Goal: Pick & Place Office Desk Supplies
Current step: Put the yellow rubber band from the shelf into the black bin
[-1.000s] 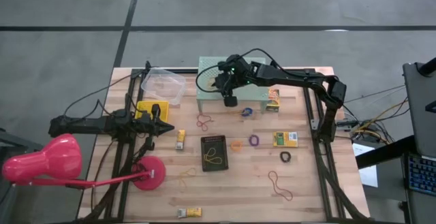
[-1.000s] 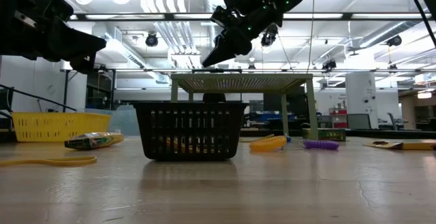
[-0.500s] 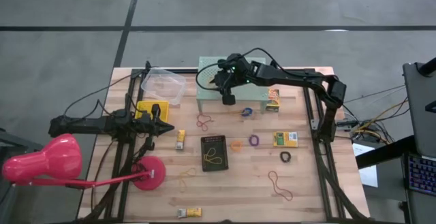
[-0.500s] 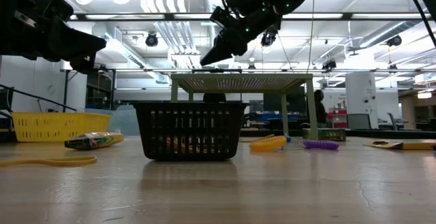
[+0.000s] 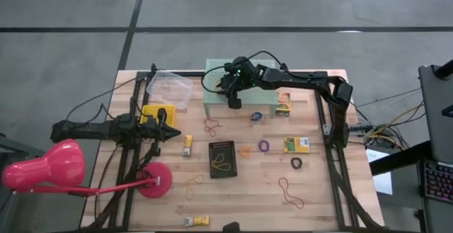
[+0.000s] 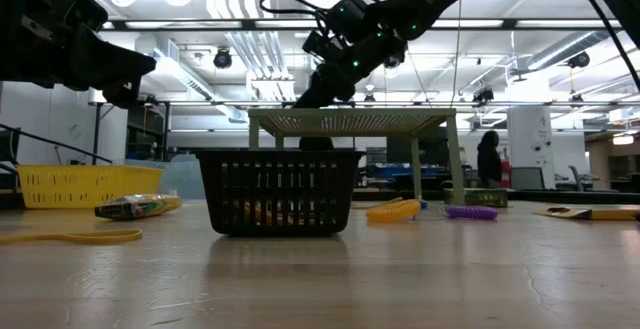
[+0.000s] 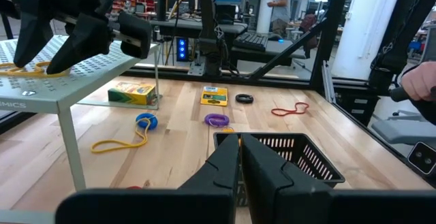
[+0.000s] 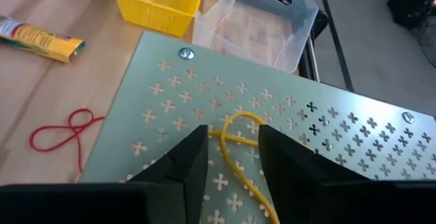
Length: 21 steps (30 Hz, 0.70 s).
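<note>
The wooden counter (image 5: 318, 190) has pale planks. On its far side stands a mint-green metal stand (image 8: 286, 129) full of little cross-shaped holes. Both wrist views show a thin yellow rubber band (image 8: 235, 146) lying looped on top of the stand. The right pincer (image 8: 228, 157) hangs just above it, fingers spread. The left pincer (image 7: 240, 166) waits on the left, pressed together, to the left of a black mesh basket (image 7: 300, 157).

Right gripper (image 8: 230, 157) apart (perhaps empty); left gripper (image 7: 240, 157) closed.
</note>
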Available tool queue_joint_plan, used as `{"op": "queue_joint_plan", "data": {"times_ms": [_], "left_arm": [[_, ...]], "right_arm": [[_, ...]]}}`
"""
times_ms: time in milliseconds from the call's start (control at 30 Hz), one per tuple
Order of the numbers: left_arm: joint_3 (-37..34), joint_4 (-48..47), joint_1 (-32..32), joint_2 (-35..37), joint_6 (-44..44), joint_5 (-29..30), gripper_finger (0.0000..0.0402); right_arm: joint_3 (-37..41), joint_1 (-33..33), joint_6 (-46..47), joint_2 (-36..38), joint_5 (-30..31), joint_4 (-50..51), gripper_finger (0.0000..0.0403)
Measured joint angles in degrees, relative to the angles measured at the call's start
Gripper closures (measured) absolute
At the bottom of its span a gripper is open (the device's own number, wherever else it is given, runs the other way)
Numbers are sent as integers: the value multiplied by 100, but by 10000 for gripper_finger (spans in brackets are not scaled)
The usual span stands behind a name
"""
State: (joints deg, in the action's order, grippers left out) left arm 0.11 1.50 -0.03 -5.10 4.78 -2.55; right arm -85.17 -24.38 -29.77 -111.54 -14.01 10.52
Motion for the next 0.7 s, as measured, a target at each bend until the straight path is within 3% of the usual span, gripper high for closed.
{"op": "queue_joint_plan", "data": {"times_ms": [333,700], "left_arm": [[0,2,2,1,0,0,378],[0,1,0,0,0,0,378]], "right_arm": [[3,-11,85,-7,5,42,292],[11,-9,-45,-7,24,75,365]]}}
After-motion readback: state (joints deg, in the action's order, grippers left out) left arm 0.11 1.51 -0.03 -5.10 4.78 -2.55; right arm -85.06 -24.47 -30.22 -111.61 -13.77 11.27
